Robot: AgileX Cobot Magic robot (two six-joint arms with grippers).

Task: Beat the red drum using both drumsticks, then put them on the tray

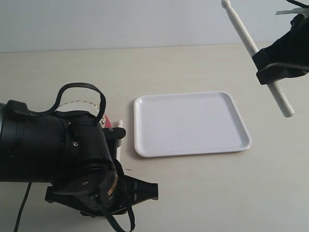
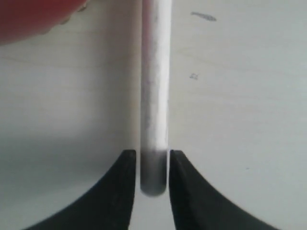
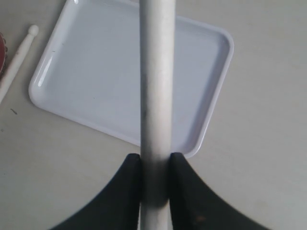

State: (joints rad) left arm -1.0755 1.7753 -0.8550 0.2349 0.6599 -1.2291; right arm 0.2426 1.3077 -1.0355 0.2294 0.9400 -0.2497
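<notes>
Right gripper [image 3: 154, 160]: you've got it clenched on the raised drumstick [image 3: 156, 72], with both black fingers pressed against the shaft near its middle. In the exterior view that stick is held in the air and tilted, past the tray's [image 3: 100, 81] right rim, with its rounded tip uppermost and its butt end lowest. It touches nothing but the gripper. From the right wrist view the shaft crosses in front of the tray, well above it.

Left gripper [image 2: 153, 158]: the jaws straddle the butt end of the lying drumstick [image 2: 154, 72]. There's a thin sliver of light along one finger, so the stick isn't clamped; the jaws are open around it. The gripper sits low, close to the table [image 1: 193, 193].

The lying drumstick rests flat on the table just beside the tray's left rim, not touching it. Its rounded tip sits level with the middle of that rim.

The red drum [image 2: 29, 17] stands on the table on that same side of the tray, farther out than the stick. Most of it is hidden behind the left arm [image 1: 43, 140]; only a red edge, some brass studs and part of its white head show.

Both sticks are off the tray.
</notes>
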